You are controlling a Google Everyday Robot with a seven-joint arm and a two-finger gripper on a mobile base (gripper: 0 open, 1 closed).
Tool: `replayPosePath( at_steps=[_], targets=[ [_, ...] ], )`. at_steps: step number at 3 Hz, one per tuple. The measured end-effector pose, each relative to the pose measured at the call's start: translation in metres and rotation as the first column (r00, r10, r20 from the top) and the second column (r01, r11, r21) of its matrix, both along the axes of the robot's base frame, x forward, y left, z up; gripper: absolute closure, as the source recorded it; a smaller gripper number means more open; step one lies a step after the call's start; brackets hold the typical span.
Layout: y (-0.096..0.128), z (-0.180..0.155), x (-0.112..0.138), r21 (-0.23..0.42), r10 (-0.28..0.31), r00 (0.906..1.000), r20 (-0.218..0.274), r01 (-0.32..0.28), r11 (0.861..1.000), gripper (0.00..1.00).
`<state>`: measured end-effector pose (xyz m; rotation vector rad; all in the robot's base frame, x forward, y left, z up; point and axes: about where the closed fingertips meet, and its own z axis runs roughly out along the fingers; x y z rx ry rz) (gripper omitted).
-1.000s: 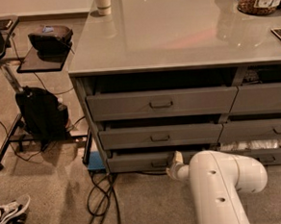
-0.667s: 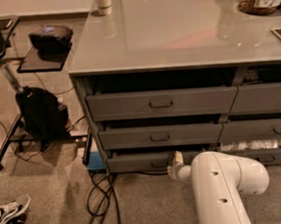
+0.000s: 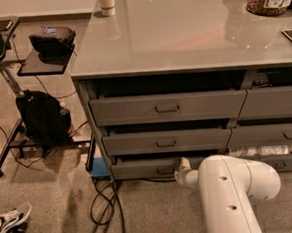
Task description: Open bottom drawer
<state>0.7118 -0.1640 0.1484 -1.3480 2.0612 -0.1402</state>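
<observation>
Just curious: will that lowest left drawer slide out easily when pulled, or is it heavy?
The bottom drawer looks like rigid grey metal, so it should not flex. Its shallow front suggests a light pull. The cables on the floor before it might snag. The gripper is at its front.

hand (image 3: 181,167) at the bottom drawer (image 3: 139,169), beneath two upper drawers (image 3: 195,106), cables (image 3: 105,201) to its left

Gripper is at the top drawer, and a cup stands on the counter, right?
No. The camera view shows the gripper low at the front of the bottom drawer, not the top one. The cup does stand on the counter.
</observation>
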Motion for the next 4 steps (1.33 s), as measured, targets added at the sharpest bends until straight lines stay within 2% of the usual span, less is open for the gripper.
replayPosePath(
  at_steps=[4],
  targets=[
    [0.0004, 0.0078, 0.0010, -0.011, 0.010, 0.9999, -0.012, -0.010, 1.000, 1.00]
  ],
)
